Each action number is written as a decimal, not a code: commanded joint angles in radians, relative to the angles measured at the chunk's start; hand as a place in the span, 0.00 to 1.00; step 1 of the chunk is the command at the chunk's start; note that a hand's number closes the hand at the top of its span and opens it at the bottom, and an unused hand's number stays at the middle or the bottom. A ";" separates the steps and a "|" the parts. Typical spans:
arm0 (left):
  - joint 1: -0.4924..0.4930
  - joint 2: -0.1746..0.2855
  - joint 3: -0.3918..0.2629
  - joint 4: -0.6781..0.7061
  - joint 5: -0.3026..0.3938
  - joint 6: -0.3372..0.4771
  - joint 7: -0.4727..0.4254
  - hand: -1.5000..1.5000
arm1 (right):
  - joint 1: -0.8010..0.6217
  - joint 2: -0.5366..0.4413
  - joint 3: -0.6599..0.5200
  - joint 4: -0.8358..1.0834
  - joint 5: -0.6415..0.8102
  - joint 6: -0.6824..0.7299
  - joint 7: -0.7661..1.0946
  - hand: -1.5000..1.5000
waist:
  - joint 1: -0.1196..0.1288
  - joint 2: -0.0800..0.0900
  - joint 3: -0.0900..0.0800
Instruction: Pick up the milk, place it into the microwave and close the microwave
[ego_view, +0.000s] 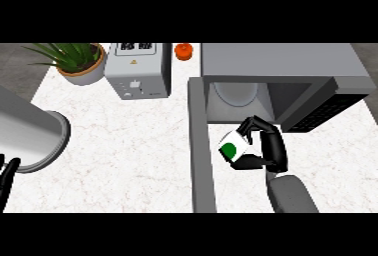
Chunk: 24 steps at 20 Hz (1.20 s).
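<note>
While the right hand (266, 147) curls round the milk carton (232, 148), thumb on one side and fingers over the top and the far side, the carton is in front of the microwave (295, 62) and not yet inside it. The carton is white with a green round mark, and it sits on the hand's left side, partly hidden by the fingers. Just beyond the hand gapes the microwave's open cavity, with the pale turntable (236, 92) on its floor. Immediately left of the carton runs the open microwave door (201, 160), seen edge-on as a long grey bar that reaches from the cavity toward the robot. To the hand's right and a little beyond it is the dark control panel (325, 111). The grey right forearm (291, 196) comes up from below the hand.

Well to the left of the hand, across the marble counter (125, 150), stand a toaster (137, 70), a potted plant (77, 59) and, between the toaster and the microwave, a small orange object (183, 51). What seems to be the left hand (9, 175) shows only as a black sliver at the far left edge, under a broad grey cylinder (33, 132); I cannot tell its state.
</note>
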 joint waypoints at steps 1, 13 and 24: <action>0.003 -0.002 -0.006 -0.022 -0.012 0.001 0.029 0.00 | -0.149 0.003 -0.014 0.064 0.053 -0.118 0.159 1.00 | 0.004 0.001 0.000; -0.037 0.023 0.045 0.069 0.043 -0.069 -0.025 0.00 | -0.615 -0.100 -0.205 0.663 0.098 -0.233 0.087 1.00 | 0.040 0.015 0.002; -0.089 0.008 0.003 0.097 -0.026 -0.044 -0.014 0.00 | -0.710 -0.187 -0.252 0.835 0.168 -0.554 -0.018 1.00 | 0.073 0.036 0.003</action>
